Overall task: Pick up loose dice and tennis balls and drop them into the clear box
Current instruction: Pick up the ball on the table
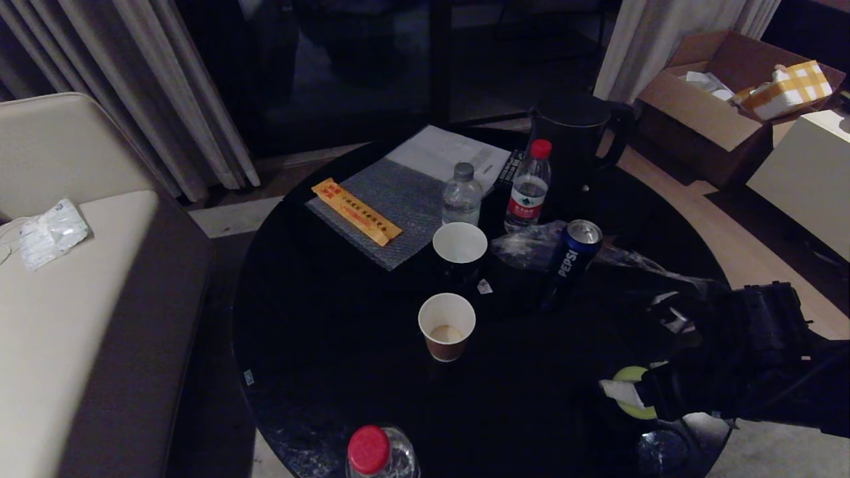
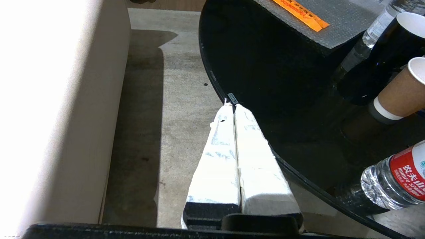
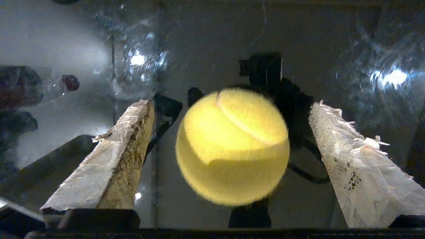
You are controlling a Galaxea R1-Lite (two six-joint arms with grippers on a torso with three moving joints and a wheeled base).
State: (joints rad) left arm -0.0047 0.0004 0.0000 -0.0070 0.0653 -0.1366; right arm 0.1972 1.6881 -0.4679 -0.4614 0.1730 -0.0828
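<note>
A fuzzy yellow-green tennis ball [image 3: 232, 146] sits between the fingers of my right gripper [image 3: 232, 103], with a gap on each side of it. The gripper is open, over the glossy black table top. The head view has this gripper [image 1: 634, 395] at the table's front right edge, the tennis ball [image 1: 631, 380] partly covered by the dark hand. My left gripper [image 2: 232, 105] is shut on nothing, beside the table's left rim above the floor, and is outside the head view. The dice and the clear box are out of view.
The round black table [image 1: 332, 345] carries two paper cups [image 1: 447, 325], a Pepsi can [image 1: 571, 259], two water bottles [image 1: 528, 186], a dark kettle [image 1: 574, 133] and a bubble-wrap mat [image 1: 392, 206]. A red-capped bottle [image 1: 378, 455] stands at the front edge. A beige sofa [image 1: 66, 299] is at the left.
</note>
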